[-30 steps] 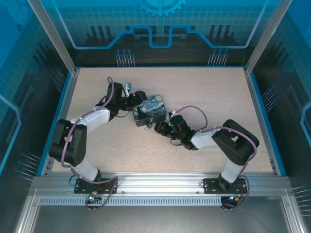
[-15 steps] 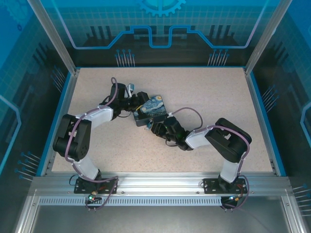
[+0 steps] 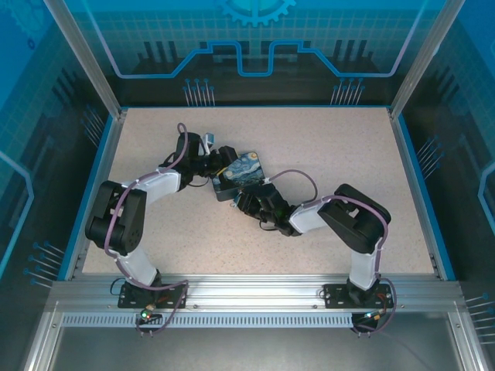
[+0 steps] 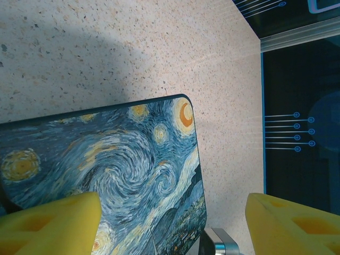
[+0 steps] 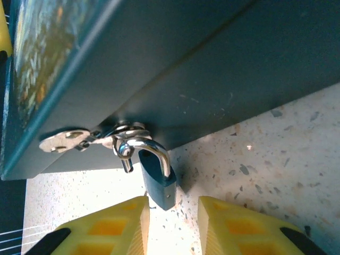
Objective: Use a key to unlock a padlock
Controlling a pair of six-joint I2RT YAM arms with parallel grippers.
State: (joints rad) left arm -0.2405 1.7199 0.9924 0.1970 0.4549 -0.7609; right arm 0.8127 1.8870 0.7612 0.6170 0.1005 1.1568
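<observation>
— Yellow-fingered left gripper (image 4: 174, 204), why so wide?
— It spans one edge of the dark-blue starry-night box (image 4: 122, 159), gripping nothing, likely to steady it.
— And the small blue padlock (image 5: 159, 186)?
— Hanging from the silvery hasp (image 5: 64, 142), just ahead of the right gripper (image 5: 172, 207), its 2 fingers slightly parted, empty.

Speckled beige table (image 3: 325, 147) inside blue translucent panels (image 3: 255, 39) with aluminium frame posts (image 3: 81, 54)
</observation>
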